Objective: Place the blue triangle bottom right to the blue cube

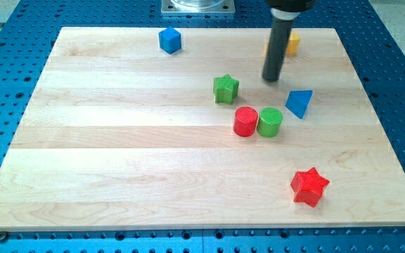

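The blue triangle (299, 102) lies on the wooden board at the view's right of centre. The blue cube (169, 40) sits near the board's top edge, far to the upper left of the triangle. My tip (271, 79) is on the board above and to the left of the blue triangle, a short gap from it, and to the right of the green star (226, 88). The rod partly hides a yellow block (292, 43) behind it.
A red cylinder (245, 121) and a green cylinder (269, 121) stand side by side, touching, below the green star. A red star (309, 186) lies near the bottom right. The board (118, 154) rests on a blue perforated table.
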